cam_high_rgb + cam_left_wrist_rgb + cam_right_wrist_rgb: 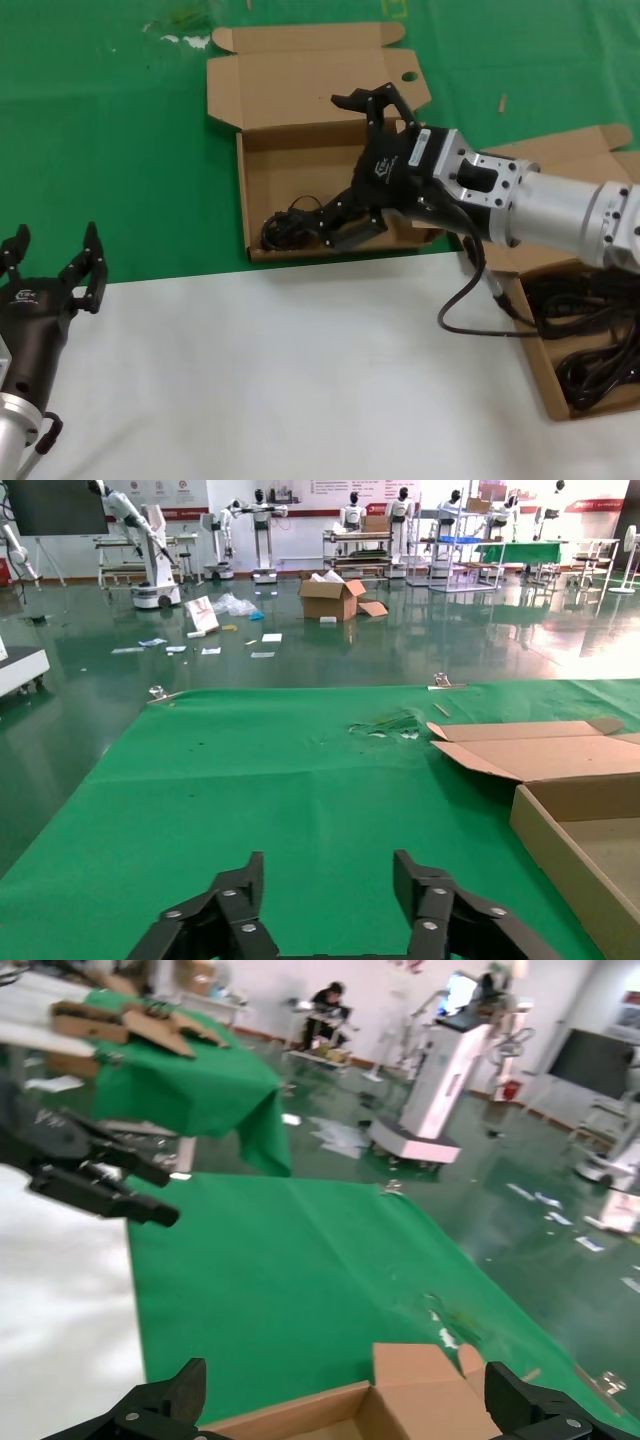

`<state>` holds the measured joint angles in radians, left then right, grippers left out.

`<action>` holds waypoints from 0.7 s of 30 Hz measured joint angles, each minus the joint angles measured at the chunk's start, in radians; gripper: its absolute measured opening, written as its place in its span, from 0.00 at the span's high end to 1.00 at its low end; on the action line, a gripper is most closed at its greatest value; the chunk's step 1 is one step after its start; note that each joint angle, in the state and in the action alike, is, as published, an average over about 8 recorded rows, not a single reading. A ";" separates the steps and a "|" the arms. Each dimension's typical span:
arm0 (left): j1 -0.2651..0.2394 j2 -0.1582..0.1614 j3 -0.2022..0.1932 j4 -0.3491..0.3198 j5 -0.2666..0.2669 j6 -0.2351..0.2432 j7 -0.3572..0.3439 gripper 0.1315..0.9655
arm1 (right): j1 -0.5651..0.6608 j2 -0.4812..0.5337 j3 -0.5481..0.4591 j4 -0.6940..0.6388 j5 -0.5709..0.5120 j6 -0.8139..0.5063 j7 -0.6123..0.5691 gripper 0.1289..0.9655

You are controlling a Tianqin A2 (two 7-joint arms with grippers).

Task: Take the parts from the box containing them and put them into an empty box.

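Observation:
The box with a round hole in its lid tab (300, 160) lies open at the middle back. One black cable bundle (290, 228) lies in its front left corner. My right gripper (345, 165) is over this box with its jaws wide open. Its lower finger (335, 225) is right beside the bundle. The same box shows in the right wrist view (420, 1390) between the open fingers. The plain box (545, 385) at the right holds several more cable bundles (590, 340) and is partly hidden by my right arm. My left gripper (50, 265) is open and empty at the front left.
White sheet (300, 370) covers the near table, green cloth (100, 150) the far part. The right arm's own thick black cable (470, 300) hangs between the two boxes. The left wrist view shows its gripper (330, 885) over green cloth, with the holed box (575, 820) beside it.

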<state>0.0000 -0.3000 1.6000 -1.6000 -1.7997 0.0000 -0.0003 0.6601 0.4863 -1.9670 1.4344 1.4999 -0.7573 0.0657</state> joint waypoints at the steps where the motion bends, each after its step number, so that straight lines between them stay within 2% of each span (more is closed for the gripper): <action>1: 0.000 0.000 0.000 0.000 0.000 0.000 0.000 0.65 | -0.011 -0.003 0.006 0.003 0.005 0.012 -0.001 0.01; 2: 0.000 0.000 0.000 0.000 0.000 0.000 0.000 0.65 | -0.022 -0.006 0.012 0.005 0.010 0.025 -0.002 0.00; 10: 0.000 0.000 0.000 0.000 0.000 0.000 0.000 0.39 | -0.108 -0.030 0.060 0.027 0.049 0.124 -0.011 0.00; 14: 0.000 0.000 0.000 0.000 0.000 0.000 0.000 0.39 | -0.152 -0.043 0.084 0.038 0.069 0.174 -0.015 0.00; 21: 0.000 0.000 0.000 0.000 0.000 0.000 0.000 0.20 | -0.228 -0.064 0.127 0.057 0.104 0.262 -0.023 0.00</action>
<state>0.0000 -0.3000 1.6000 -1.6000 -1.7998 0.0000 -0.0002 0.4319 0.4219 -1.8401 1.4917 1.6037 -0.4955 0.0431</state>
